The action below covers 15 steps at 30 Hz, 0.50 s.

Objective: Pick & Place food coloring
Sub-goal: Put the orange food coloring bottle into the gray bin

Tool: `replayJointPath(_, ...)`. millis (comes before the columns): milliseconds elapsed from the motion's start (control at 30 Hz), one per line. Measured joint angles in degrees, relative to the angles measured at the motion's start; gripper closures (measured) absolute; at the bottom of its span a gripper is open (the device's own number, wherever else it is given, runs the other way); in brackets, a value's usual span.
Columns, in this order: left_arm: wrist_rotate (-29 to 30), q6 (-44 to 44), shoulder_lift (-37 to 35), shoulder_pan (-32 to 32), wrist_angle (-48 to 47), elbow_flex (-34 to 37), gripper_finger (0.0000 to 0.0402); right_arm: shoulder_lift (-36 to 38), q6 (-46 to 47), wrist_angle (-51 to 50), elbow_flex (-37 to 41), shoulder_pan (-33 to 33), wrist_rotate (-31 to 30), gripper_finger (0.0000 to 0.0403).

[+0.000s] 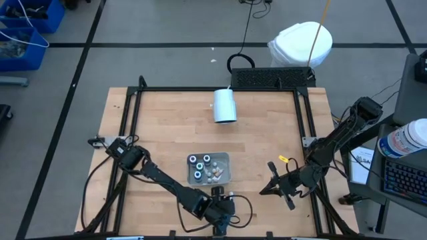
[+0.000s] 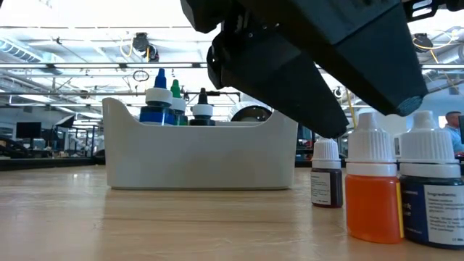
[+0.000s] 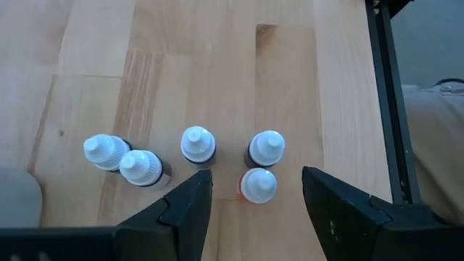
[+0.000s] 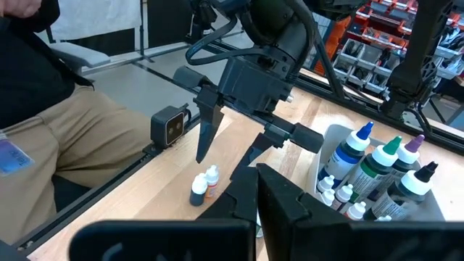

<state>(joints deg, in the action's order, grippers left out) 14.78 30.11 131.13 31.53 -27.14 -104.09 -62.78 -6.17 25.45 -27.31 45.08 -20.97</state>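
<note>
Several small white-capped food coloring bottles (image 3: 197,143) stand upright on their bases on the wooden table near its near edge; one is orange (image 3: 258,185). The low view shows the orange one (image 2: 373,190) between two dark ones. More bottles, with taller coloured ones, stand in a white tray (image 1: 209,168) (image 2: 199,156). My left gripper (image 3: 257,197) (image 1: 220,208) is open above the loose bottles, pointing down, with the orange bottle between its fingers and untouched. My right gripper (image 4: 258,190) (image 1: 275,181) is shut and hovers to the tray's right.
A large white cup (image 1: 225,105) lies on its side toward the far edge of the table. A black frame rail (image 3: 384,101) runs along the near edge beside the loose bottles. A seated person's leg (image 4: 87,138) shows beyond that edge.
</note>
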Motion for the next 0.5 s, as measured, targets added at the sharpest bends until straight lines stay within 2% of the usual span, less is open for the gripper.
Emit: replayJointPath(500,-2.6,-1.5,1.0,0.3,0.8,0.0,0.0186,0.0,-0.5,0.0,0.0,0.0,0.0,0.0403)
